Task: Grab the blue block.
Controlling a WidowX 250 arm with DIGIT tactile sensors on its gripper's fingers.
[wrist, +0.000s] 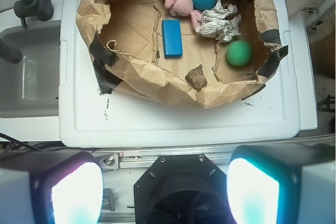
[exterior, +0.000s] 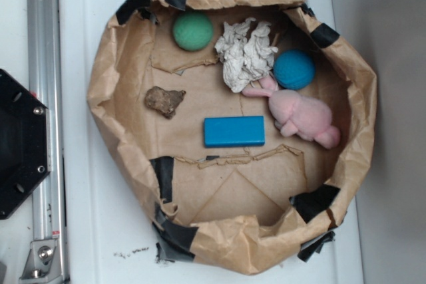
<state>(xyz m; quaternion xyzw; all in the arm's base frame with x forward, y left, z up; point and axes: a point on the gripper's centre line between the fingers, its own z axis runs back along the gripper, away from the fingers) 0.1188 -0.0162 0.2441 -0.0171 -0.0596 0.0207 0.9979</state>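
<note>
The blue block (exterior: pixel 233 131) lies flat in the middle of a brown paper nest (exterior: pixel 106 91), its long side running left to right. In the wrist view the blue block (wrist: pixel 171 38) shows far ahead, inside the paper nest (wrist: pixel 152 80). My gripper (wrist: pixel 165 190) hangs high above the robot's black base, well short of the nest. Its two fingers (wrist: pixel 71 190) stand wide apart at the bottom corners, with nothing between them. The exterior view does not show the gripper.
Around the block lie a green ball (exterior: pixel 193 30), a teal-blue ball (exterior: pixel 293 69), crumpled white paper (exterior: pixel 244 54), a pink plush rabbit (exterior: pixel 303 116) and a brown lump (exterior: pixel 164 101). The nest sits on a white lid (wrist: pixel 178 121). A metal rail (exterior: pixel 43 124) and black base (exterior: pixel 20 144) stand left.
</note>
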